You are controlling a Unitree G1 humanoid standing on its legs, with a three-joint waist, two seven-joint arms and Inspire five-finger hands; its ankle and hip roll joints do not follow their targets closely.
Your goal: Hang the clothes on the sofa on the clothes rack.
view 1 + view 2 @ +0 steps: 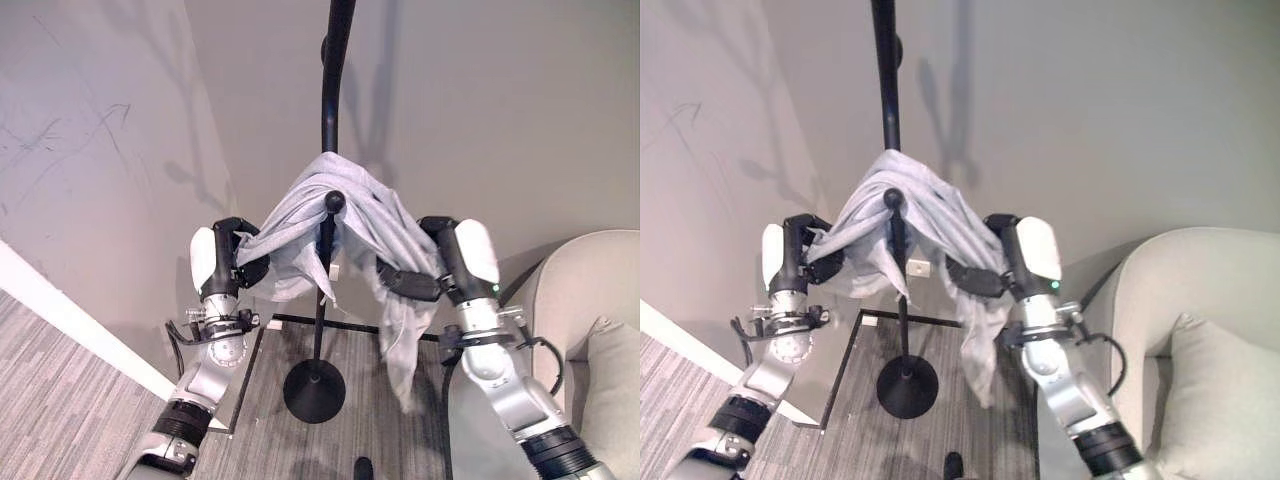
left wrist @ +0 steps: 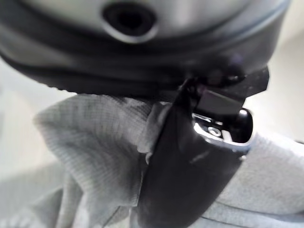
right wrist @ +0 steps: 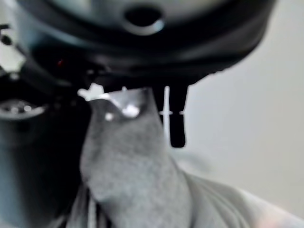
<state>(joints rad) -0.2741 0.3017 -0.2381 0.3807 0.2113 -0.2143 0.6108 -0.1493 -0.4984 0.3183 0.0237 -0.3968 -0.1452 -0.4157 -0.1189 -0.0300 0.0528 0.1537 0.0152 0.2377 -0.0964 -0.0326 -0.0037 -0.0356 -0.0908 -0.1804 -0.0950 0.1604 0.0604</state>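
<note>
Grey garment [image 1: 340,215] is draped over a peg of the clothes rack [image 1: 331,100], your left hand [image 1: 243,262] and right hand [image 1: 412,280] both pinching its edges, so next settle it and let go.

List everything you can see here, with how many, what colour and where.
Garment: one, light grey, draped over a peg of the rack, held on both sides.
Clothes rack: one, black pole on a round base, in the corner by the wall.
Sofa: one, pale beige, on the robot's right.
Cushion: one, pale beige, on the sofa.
Left hand: dark, shut on the garment's left side.
Right hand: dark, shut on the garment's right side.
</note>
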